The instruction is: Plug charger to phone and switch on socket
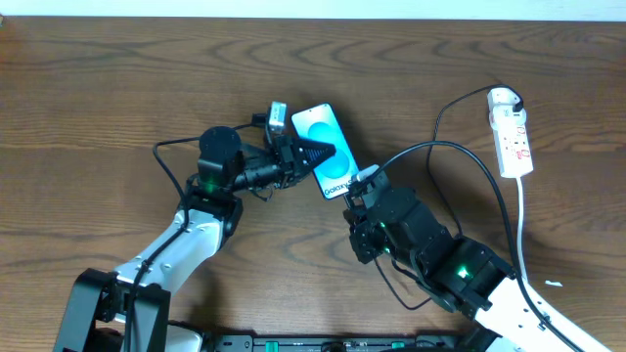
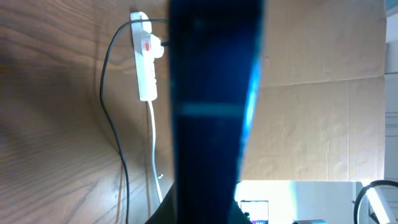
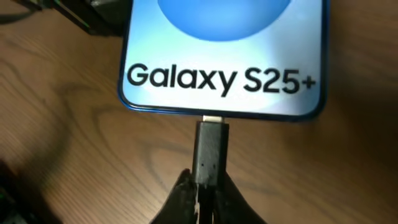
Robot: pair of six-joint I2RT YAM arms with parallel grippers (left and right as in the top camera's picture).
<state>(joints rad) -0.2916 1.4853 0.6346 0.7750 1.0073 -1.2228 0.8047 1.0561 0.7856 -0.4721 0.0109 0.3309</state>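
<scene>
The phone (image 1: 331, 156) is held tilted above the table, with a blue-teal screen and "Galaxy S25+" text (image 3: 221, 78). My left gripper (image 1: 315, 154) is shut on the phone's middle, and in the left wrist view the phone (image 2: 211, 93) fills the centre as a dark blue band. My right gripper (image 3: 208, 190) is shut on the charger's black plug (image 3: 209, 152). The plug's metal tip meets the port on the phone's bottom edge. The charger's thin black cable (image 1: 445, 147) arcs over to the white socket (image 1: 511, 132) at the far right.
The socket's thick white cord (image 1: 523, 235) runs down the right side toward the front edge. In the left wrist view the socket (image 2: 144, 62) lies beyond the phone with the black cable (image 2: 109, 124) looping beside it. Cardboard (image 2: 317, 118) stands past the table.
</scene>
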